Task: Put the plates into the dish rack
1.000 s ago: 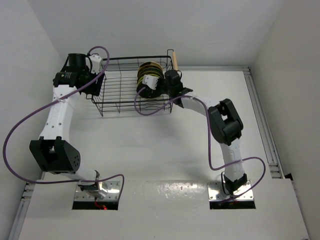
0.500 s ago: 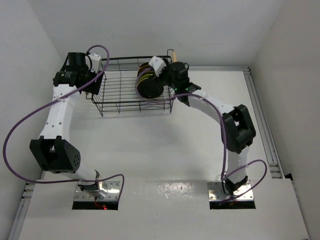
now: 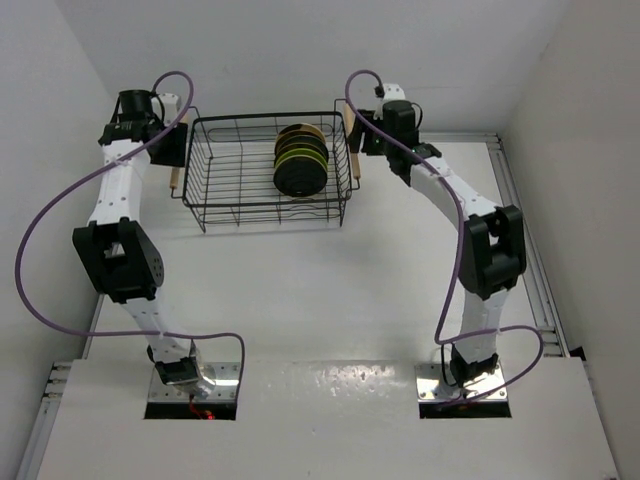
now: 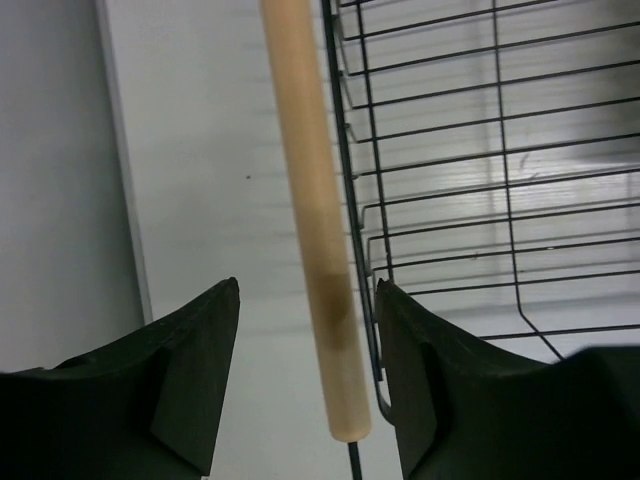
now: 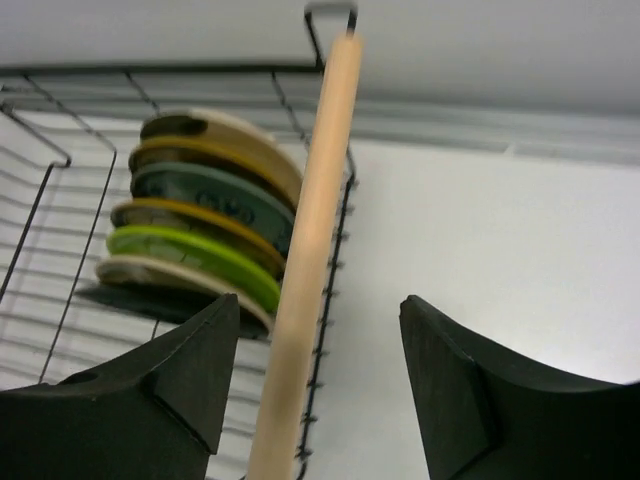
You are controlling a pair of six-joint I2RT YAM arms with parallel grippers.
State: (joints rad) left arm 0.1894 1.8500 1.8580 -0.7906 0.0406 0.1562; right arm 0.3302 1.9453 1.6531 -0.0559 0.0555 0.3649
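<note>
The black wire dish rack (image 3: 268, 216) sits on the white surface (image 3: 330, 300). It reaches from the left jaws to the right jaws.

The left jaws are spread wide. The left wooden handle (image 4: 315, 230) of the rack runs right between them. It is very close to the rack-side finger (image 4: 450, 390), and there is a clear gap on its other side. The jaws are not pinching it. The rack's wire wall is just past that same finger.

The right jaws are spread wide too. The right wooden handle (image 5: 310, 220) runs between them. It is closer to their rack-side finger (image 5: 170, 390), with a big gap on the other side. These jaws are not pinching it either.

The plates (image 5: 200, 215) are in the rack. They stand on their edges in one tight row, each one against the next. The row is just beside the right jaws, on the other side of the handle. It is far across the rack from the left jaws. In the row you can see the lime green plate (image 5: 190, 255) and the teal-grey plate (image 5: 215, 195). The black plate (image 3: 297, 182) is at the near end.
</note>
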